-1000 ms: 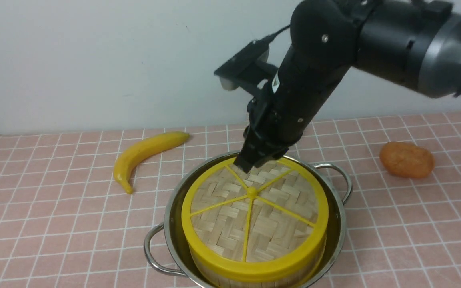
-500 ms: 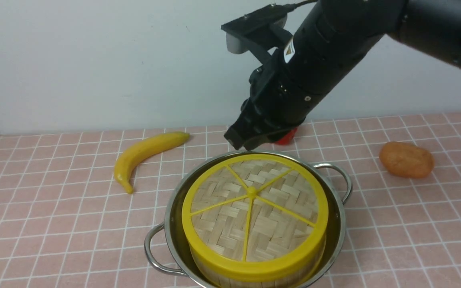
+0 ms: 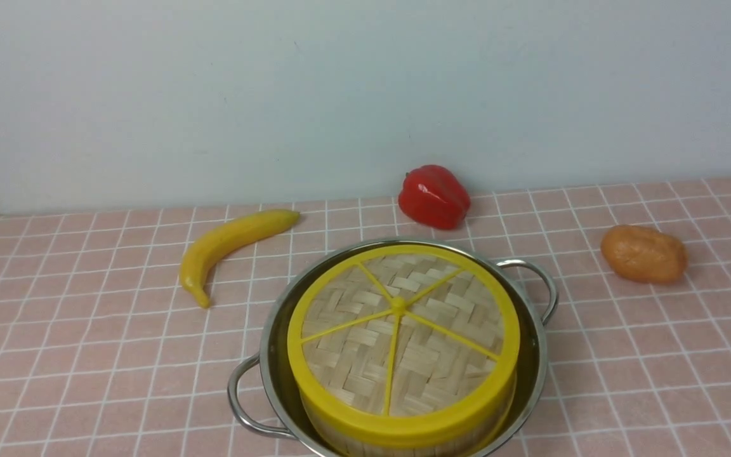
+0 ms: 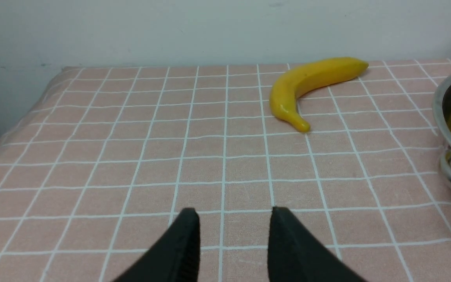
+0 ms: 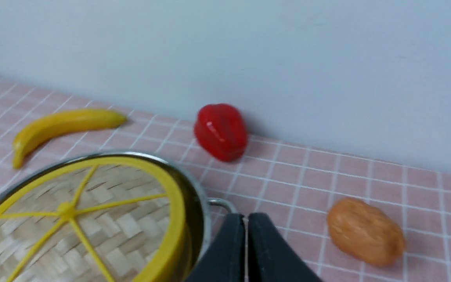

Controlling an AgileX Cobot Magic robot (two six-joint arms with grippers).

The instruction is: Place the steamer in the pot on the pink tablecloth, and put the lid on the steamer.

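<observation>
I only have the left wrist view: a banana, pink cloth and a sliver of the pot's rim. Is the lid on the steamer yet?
Observer: Yes. The front view shows the lid lying flat on the steamer, which sits inside the pot.
Operator: And the right gripper?
Observer: The right wrist view shows the right gripper with its jaws together, holding nothing.
Operator: Anything near the pot on its far side?
Observer: A red pepper sits behind it by the wall, not touching it.
</observation>
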